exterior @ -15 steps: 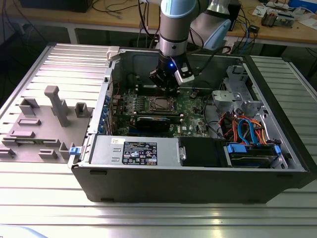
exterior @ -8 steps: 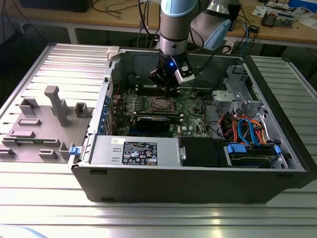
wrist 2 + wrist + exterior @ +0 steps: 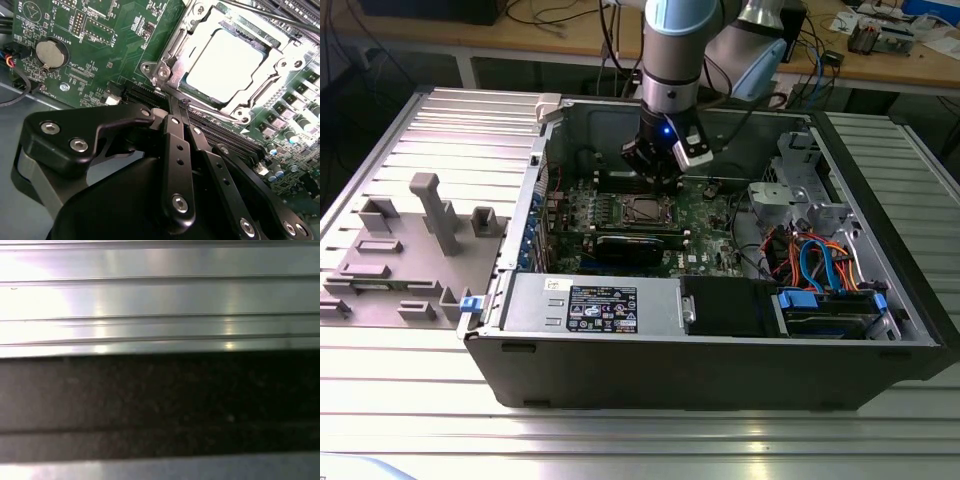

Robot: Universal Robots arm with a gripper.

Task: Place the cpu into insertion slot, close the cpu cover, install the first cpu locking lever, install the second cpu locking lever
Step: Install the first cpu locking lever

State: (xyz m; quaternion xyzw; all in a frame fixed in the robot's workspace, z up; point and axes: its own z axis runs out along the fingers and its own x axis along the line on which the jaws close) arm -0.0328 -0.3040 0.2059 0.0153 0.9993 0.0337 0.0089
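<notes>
In the second wrist view the silver-grey cpu [image 3: 225, 67] lies in the insertion slot [image 3: 150, 67] on the green board. The cpu cover [image 3: 176, 47] is folded down flat around it. A thin wire locking lever [image 3: 210, 111] runs along the socket's near edge, and its hooked end touches the tips of my gripper [image 3: 183, 106]. The black fingers [image 3: 176, 135] are pressed together with nothing between them. In the exterior view the gripper [image 3: 655, 172] hangs just behind the insertion slot [image 3: 642, 208] inside the open computer case.
A coin battery [image 3: 50, 53] and long memory slots [image 3: 235, 141] flank the socket. A black card [image 3: 638, 245], the power supply [image 3: 590, 305] and a drive bay with blue and orange cables [image 3: 820, 270] crowd the case. A grey fixture [image 3: 410, 250] sits on the exterior view's left.
</notes>
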